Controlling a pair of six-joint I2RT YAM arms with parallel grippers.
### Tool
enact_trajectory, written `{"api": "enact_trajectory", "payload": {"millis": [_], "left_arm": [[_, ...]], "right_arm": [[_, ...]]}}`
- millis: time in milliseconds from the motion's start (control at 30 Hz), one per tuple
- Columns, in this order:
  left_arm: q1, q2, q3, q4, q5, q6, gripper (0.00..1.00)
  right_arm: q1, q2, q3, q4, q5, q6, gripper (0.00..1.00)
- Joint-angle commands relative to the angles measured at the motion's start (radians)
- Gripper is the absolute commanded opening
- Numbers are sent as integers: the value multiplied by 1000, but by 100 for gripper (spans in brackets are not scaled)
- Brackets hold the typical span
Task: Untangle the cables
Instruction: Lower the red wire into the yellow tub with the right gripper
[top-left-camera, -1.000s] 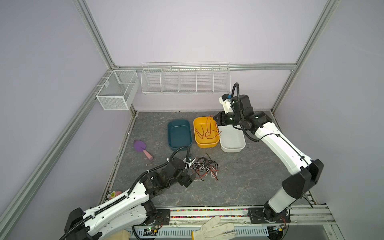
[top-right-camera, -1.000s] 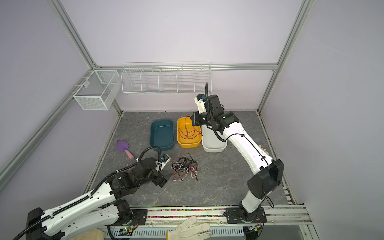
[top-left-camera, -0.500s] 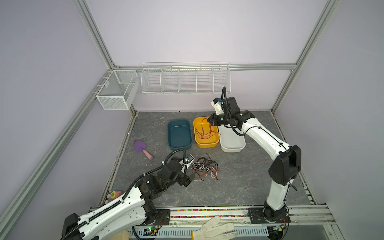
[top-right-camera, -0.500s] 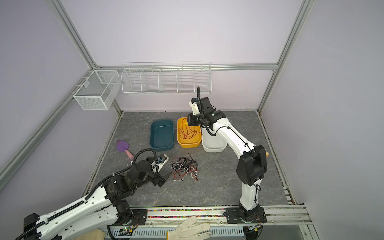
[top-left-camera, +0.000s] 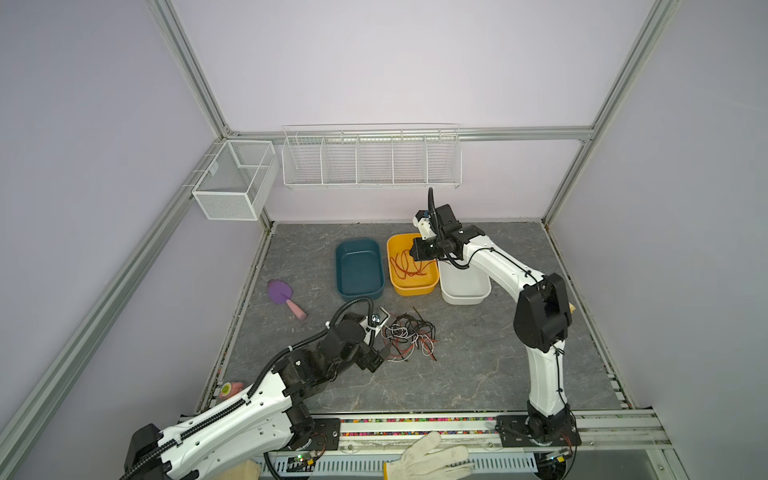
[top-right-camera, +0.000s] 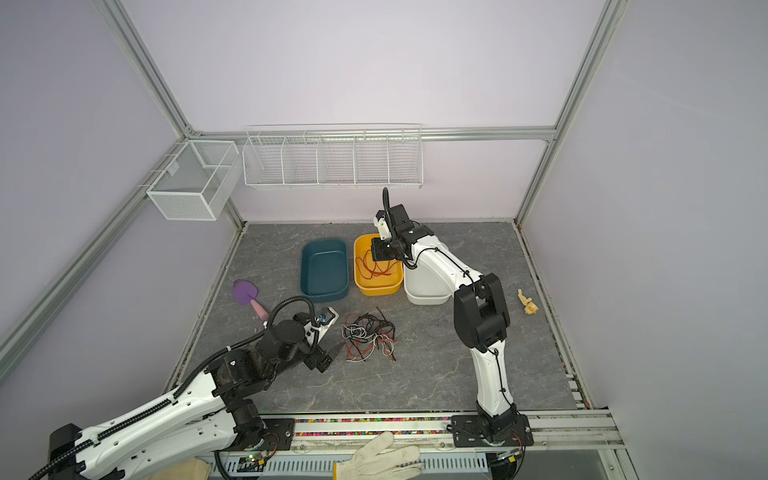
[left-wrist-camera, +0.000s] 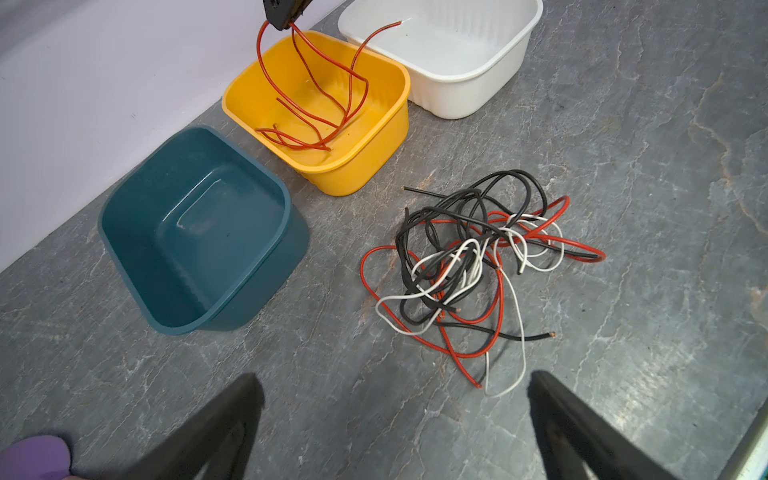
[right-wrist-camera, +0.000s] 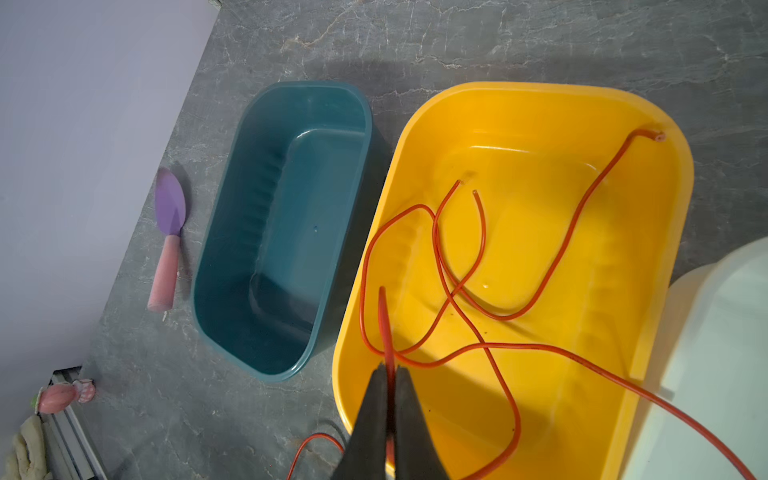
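Release comes next, by my reading, so set it up well. Your right gripper (right-wrist-camera: 388, 370) is pinched shut on a red-orange cable (right-wrist-camera: 384, 320) above the yellow bin (right-wrist-camera: 540, 89), and red-orange lengths already lie on that bin's floor. In the right wrist view one run of cable slants out past the yellow bin's rim toward the white bin (left-wrist-camera: 436, 95) beside it. A small loop also shows outside the rim on the gripper's side. Bring the claw over the middle of the yellow bin and lower it before you part the jaws, so both tails fall inside. Your left gripper (left-wrist-camera: 395, 380) hangs spread wide, holding nothing. It is near the tangle (left-wrist-camera: 469, 257) of black, white and red cables. That tangle lies on the tabletop (left-wrist-camera: 623, 124) on the robot's side of the yellow bin, apart from it.
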Motion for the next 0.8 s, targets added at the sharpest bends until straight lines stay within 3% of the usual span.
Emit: {"api": "enact_trajectory", "payload": {"millis": [0, 233, 767], "left_arm": [[-5, -1, -3, 13, -16, 16, 99], [-5, 4, 0, 11, -27, 13, 99], [-5, 10, 2, 11, -36, 10, 99]], "right_arm": [[14, -37, 34, 18, -17, -7, 7], [50, -110, 36, 56, -36, -10, 7], [20, -17, -6, 107, -84, 56, 7]]}}
